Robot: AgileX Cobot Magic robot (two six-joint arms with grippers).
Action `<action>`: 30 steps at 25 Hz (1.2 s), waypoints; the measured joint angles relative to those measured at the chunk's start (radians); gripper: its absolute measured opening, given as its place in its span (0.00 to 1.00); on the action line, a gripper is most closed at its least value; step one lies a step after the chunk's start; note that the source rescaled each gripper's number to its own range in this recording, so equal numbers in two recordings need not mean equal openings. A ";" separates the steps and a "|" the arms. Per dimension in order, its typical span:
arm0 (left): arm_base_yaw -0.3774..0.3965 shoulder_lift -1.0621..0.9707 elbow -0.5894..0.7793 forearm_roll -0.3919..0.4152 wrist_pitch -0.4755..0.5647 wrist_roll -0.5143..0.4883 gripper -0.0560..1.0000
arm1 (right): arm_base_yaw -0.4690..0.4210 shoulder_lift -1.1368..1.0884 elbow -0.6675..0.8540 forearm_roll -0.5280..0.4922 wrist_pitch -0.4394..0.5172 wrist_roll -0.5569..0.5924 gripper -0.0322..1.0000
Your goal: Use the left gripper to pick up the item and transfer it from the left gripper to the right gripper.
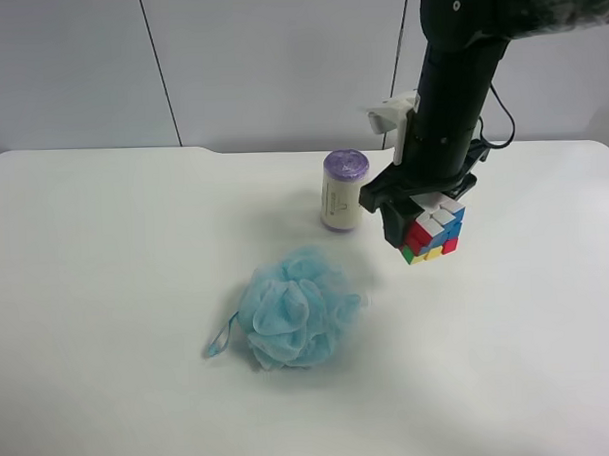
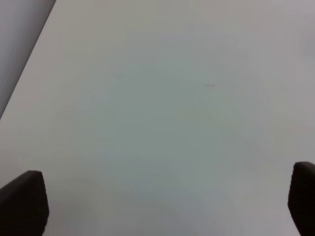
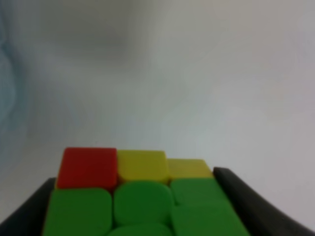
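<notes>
The item point(image 1: 434, 226), a small multicolour puzzle cube, sits clamped in the right gripper point(image 1: 420, 222) and hangs above the table point(image 1: 107, 295), not touching it. The arm carrying it is thick & black w/ a white piece point(image 1: 392, 115) near its upper part; it enters from the exterior high view's top right.

Right wrist view: cube point(image 3: 140, 196) fills the lower part, green squares facing the cam, one red & two yellow squares along the far row, a black finger point(image 3: 246, 196) pressed against each side. So right gripper point(image 3: 138, 204) is closed on the cube.

Left gripper point(image 2: 167, 206): only two dark fingertips point(image 2: 22, 201) show at the wrist view's edges, spread wide apart, nothing between them, bare white table beyond. It doesn't show in the exterior high view.

Landmark = purple-topped roll point(image 1: 344, 191), standing upright on the table. Cube is just beside the roll, toward that view's right & slightly nearer the cam. Light-blue bath pouf point(image 1: 293, 308) lies on the table nearer the cam than the roll, apart from it, w/ a small loop point(image 1: 219, 339) trailing off the side away from the cube.
</notes>
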 joint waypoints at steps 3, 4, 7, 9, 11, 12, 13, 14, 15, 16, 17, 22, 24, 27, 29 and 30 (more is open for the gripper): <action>0.000 0.000 0.000 0.000 0.000 0.000 0.99 | -0.023 0.004 0.029 -0.009 -0.034 0.000 0.05; 0.000 0.000 0.000 0.000 0.000 0.000 0.99 | -0.025 0.004 0.040 -0.019 -0.047 0.000 0.05; 0.000 0.000 0.000 0.000 0.000 0.000 0.99 | -0.026 0.004 0.087 -0.029 -0.096 -0.001 0.05; 0.000 0.000 0.000 0.000 0.000 0.000 0.99 | -0.027 0.004 0.129 -0.034 -0.127 -0.001 0.05; 0.000 0.000 0.000 0.000 0.000 0.000 0.99 | -0.028 0.004 0.177 -0.040 -0.165 -0.001 0.05; 0.000 0.000 0.000 0.000 0.000 0.000 0.99 | -0.028 0.004 0.195 -0.041 -0.182 -0.001 0.05; 0.000 0.000 0.000 0.000 0.000 0.000 0.99 | -0.028 0.004 0.216 -0.043 -0.205 -0.001 0.05; 0.000 0.000 0.000 0.000 0.000 0.000 0.99 | -0.028 0.004 0.236 -0.044 -0.230 -0.001 0.05; 0.000 0.000 0.000 0.000 0.000 0.000 0.99 | -0.028 0.004 0.252 -0.044 -0.256 -0.001 0.05; 0.000 0.000 0.000 0.000 0.000 0.000 0.99 | -0.028 0.004 0.270 -0.047 -0.277 -0.001 0.05; 0.000 0.000 0.000 0.000 0.000 0.000 0.99 | -0.028 0.004 0.287 -0.056 -0.301 -0.001 0.05; 0.000 0.000 0.000 0.000 0.000 0.000 0.99 | -0.028 0.004 0.348 -0.092 -0.390 0.009 0.05; 0.000 0.000 0.000 0.000 0.000 0.000 0.99 | -0.028 0.004 0.355 -0.106 -0.404 0.020 0.05; 0.000 0.000 0.000 0.000 0.000 0.000 0.99 | -0.028 0.004 0.356 -0.130 -0.415 0.037 0.05; 0.000 0.000 0.000 0.000 0.000 0.000 0.99 | -0.028 0.004 0.356 -0.139 -0.417 0.044 0.05; 0.000 0.000 0.000 0.000 0.000 0.000 0.99 | -0.028 0.004 0.356 -0.141 -0.419 0.044 0.05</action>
